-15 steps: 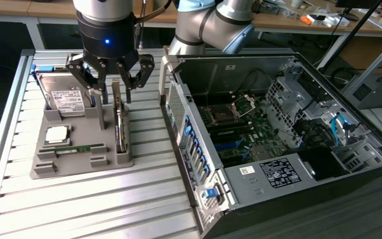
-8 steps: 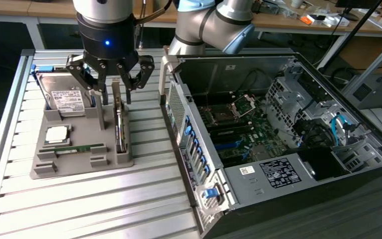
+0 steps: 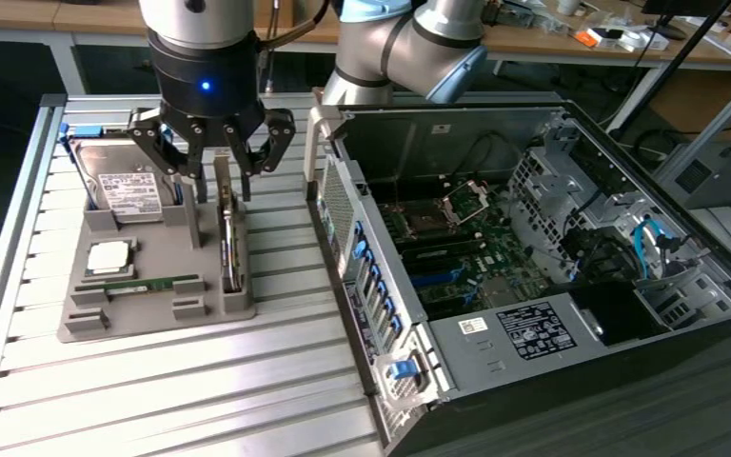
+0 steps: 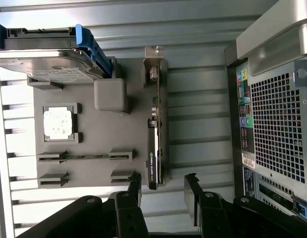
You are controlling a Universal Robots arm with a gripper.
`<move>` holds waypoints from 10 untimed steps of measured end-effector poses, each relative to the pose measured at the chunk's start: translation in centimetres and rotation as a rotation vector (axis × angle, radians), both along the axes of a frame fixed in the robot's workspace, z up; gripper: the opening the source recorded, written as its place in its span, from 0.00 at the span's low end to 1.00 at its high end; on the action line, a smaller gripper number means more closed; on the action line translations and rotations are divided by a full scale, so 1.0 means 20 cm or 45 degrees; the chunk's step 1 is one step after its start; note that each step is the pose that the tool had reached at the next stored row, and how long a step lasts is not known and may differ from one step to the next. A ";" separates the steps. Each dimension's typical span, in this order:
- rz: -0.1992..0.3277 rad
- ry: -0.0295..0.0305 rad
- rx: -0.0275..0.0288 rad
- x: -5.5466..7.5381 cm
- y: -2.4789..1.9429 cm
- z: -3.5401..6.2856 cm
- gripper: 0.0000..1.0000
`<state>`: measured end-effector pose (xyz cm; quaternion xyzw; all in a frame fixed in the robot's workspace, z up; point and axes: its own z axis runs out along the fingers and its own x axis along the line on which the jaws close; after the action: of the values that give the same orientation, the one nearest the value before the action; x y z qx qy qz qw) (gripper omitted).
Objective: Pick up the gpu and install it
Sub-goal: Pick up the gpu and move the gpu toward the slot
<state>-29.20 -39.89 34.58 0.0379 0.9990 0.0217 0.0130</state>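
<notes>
The gpu point(image 3: 228, 238) stands on edge in a slot of the grey holder tray point(image 3: 149, 314) on the slatted table. It is a thin card with a black cooler face and a silver bracket at one end point(image 4: 154, 74). My gripper point(image 3: 220, 181) hangs just above it and is open, with a finger on each side of the card and not touching it. In the wrist view the gpu point(image 4: 156, 129) runs lengthwise between the two black fingertips point(image 4: 136, 181), and my gripper point(image 4: 163, 179) has a clear gap to the card on both sides.
The holder tray also carries a hard drive point(image 3: 125, 186), a CPU point(image 3: 108, 255) and a RAM stick point(image 3: 149, 283). The opened computer case point(image 3: 531, 267) lies at the exterior view's right, close beside the tray, with its motherboard point(image 3: 467, 252) exposed. Its rear panel point(image 4: 277, 114) is near the gripper.
</notes>
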 end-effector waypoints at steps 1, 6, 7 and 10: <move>0.000 0.0000 0.0000 0.00 0.000 -0.002 0.48; 0.000 0.0000 -0.0001 0.00 0.000 -0.009 0.48; 0.000 0.0000 0.0000 0.00 0.000 -0.012 0.48; 0.000 0.0000 0.0000 0.00 0.000 -0.019 0.48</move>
<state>-29.21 -39.89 34.20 0.0379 0.9990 0.0217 0.0130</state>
